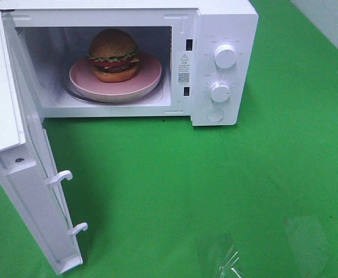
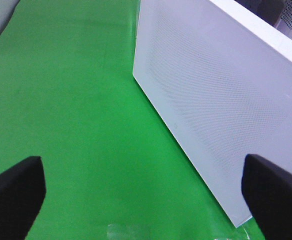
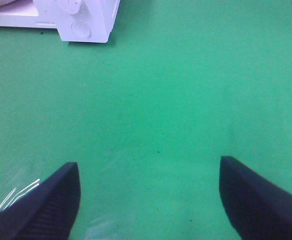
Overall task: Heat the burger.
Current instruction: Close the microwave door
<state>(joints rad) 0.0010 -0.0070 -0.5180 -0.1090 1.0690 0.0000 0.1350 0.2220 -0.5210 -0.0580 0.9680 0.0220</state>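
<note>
The burger (image 1: 113, 55), with a brown domed bun, lettuce and tomato, stands on a round pink plate (image 1: 149, 78) inside the white microwave (image 1: 215, 17). The microwave door (image 1: 27, 191) hangs wide open toward the front left. Neither arm appears in the exterior high view. My left gripper (image 2: 143, 197) is open over the green cloth, with the door's outer face (image 2: 221, 100) just beside it. My right gripper (image 3: 148, 200) is open and empty above the cloth, a good way in front of the microwave's control corner (image 3: 81, 22).
Two white knobs (image 1: 224, 56) and a round button (image 1: 215, 114) sit on the microwave's right panel. Two hook latches (image 1: 62, 176) stick out of the door's inner edge. Green cloth (image 1: 215, 191) covers the table, with a clear plastic glint (image 1: 224, 260) near the front.
</note>
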